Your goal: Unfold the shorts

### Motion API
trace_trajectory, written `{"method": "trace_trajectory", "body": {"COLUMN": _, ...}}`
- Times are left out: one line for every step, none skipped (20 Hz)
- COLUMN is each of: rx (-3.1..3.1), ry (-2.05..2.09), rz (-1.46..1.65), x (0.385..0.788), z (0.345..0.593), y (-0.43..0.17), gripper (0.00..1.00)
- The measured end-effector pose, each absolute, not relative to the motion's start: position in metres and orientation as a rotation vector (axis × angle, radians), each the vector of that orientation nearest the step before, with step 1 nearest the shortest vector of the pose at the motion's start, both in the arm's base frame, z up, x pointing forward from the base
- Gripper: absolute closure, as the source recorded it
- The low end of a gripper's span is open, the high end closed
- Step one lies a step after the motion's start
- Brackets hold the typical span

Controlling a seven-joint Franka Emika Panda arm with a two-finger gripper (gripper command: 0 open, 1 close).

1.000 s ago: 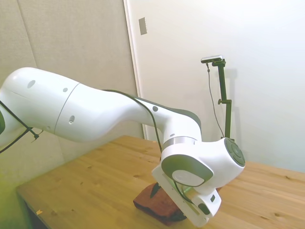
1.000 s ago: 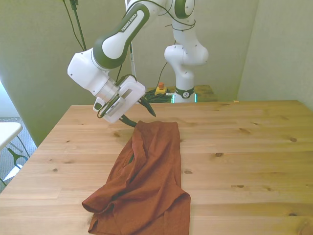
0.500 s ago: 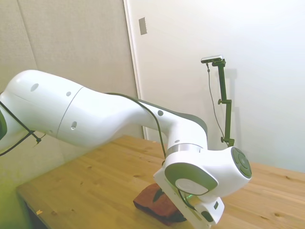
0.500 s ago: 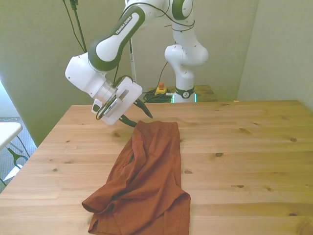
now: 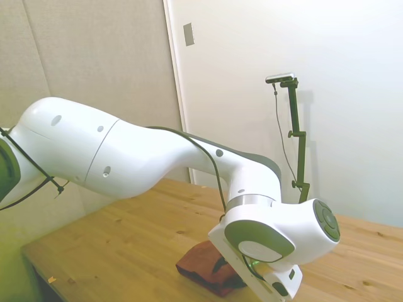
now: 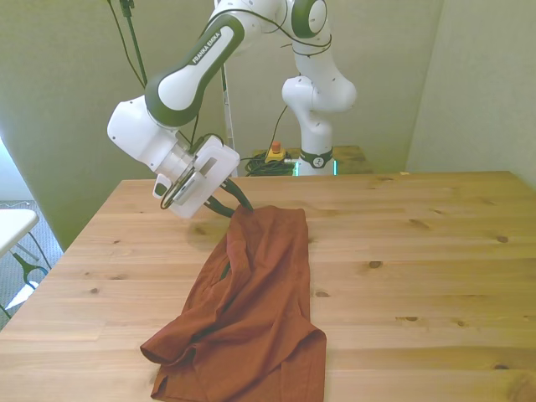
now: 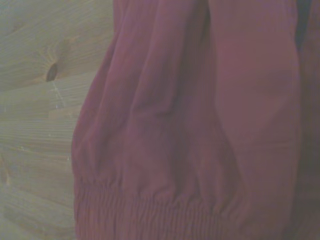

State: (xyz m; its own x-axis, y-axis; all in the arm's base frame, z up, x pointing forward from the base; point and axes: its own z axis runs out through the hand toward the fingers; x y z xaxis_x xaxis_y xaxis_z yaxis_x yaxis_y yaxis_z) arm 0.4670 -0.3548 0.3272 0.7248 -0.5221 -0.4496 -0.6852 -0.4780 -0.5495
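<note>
Gripper (image 6: 233, 198) hung at the far corner of the shorts (image 6: 251, 301), tilted down toward the cloth; its two dark fingers (image 6: 242, 197) stood apart, with nothing seen between them; whether a tip touched the fabric could not be told from the front view, and in the side view the wrist housing hid most of the fingers.

Shorts lay on the table (image 6: 419, 276) as a long rust-orange heap, running from the gripper at about 12 o'clock down to the table's near edge at 6 o'clock in the front view; the far end lay fairly flat, with a fold line along its 9 o'clock side; the near end was bunched, layers doubled over one another, a rumpled lobe pushed out toward 8 o'clock; in the side view only one end (image 5: 204, 269) showed, below the arm (image 5: 126, 157).

Wrist view showed the cloth (image 7: 200, 125) close and soft-focused: gathered stitching along one hem, bare wood (image 7: 40, 100) beside it; so the camera sat over an edge of the garment, not its middle.

Progress, as judged: little or none of the unfolding was done; the garment was doubled along its length and no leg was spread; no grasp was made yet. Left to do: close on the far corner or the upper layer, lift it, draw it sideways to open the fold, then flatten the bunched near end.
</note>
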Motion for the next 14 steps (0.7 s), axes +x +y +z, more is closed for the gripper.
{"method": "trace_trajectory", "body": {"rx": -2.188, "ry": 0.909, "rz": 0.287, "x": 0.4672, "z": 0.3257, "y": -0.3546, "gripper": 1.00}}
{"method": "trace_trajectory", "body": {"rx": -2.188, "ry": 0.910, "rz": 0.290, "x": 0.4674, "z": 0.3242, "y": -0.3543, "gripper": 1.00}}
{"method": "trace_trajectory", "body": {"rx": -2.187, "ry": 0.910, "rz": 0.291, "x": 0.4676, "z": 0.3230, "y": -0.3542, "gripper": 1.00}}
{"method": "trace_trajectory", "body": {"rx": -2.187, "ry": 0.910, "rz": 0.292, "x": 0.4676, "z": 0.3226, "y": -0.3542, "gripper": 1.00}}
{"method": "trace_trajectory", "body": {"rx": -2.187, "ry": 0.911, "rz": 0.292, "x": 0.4677, "z": 0.3225, "y": -0.3542, "gripper": 1.00}}
{"method": "trace_trajectory", "body": {"rx": -2.187, "ry": 0.911, "rz": 0.291, "x": 0.4676, "z": 0.3226, "y": -0.3543, "gripper": 1.00}}
{"method": "trace_trajectory", "body": {"rx": -2.187, "ry": 0.912, "rz": 0.291, "x": 0.4675, "z": 0.3224, "y": -0.3545, "gripper": 1.00}}
{"method": "trace_trajectory", "body": {"rx": -2.187, "ry": 0.912, "rz": 0.292, "x": 0.4673, "z": 0.3221, "y": -0.3548, "gripper": 1.00}}
{"method": "trace_trajectory", "body": {"rx": -2.186, "ry": 0.914, "rz": 0.292, "x": 0.4670, "z": 0.3217, "y": -0.3552, "gripper": 1.00}}
{"method": "trace_trajectory", "body": {"rx": -2.185, "ry": 0.915, "rz": 0.292, "x": 0.4667, "z": 0.3215, "y": -0.3556, "gripper": 1.00}}
{"method": "trace_trajectory", "body": {"rx": -2.185, "ry": 0.916, "rz": 0.291, "x": 0.4664, "z": 0.3217, "y": -0.3561, "gripper": 1.00}}
{"method": "trace_trajectory", "body": {"rx": -2.185, "ry": 0.916, "rz": 0.290, "x": 0.4661, "z": 0.3222, "y": -0.3566, "gripper": 1.00}}
{"method": "trace_trajectory", "body": {"rx": -2.186, "ry": 0.916, "rz": 0.286, "x": 0.4661, "z": 0.3235, "y": -0.3571, "gripper": 1.00}}
{"method": "trace_trajectory", "body": {"rx": -2.188, "ry": 0.915, "rz": 0.281, "x": 0.4661, "z": 0.3257, "y": -0.3574, "gripper": 1.00}}
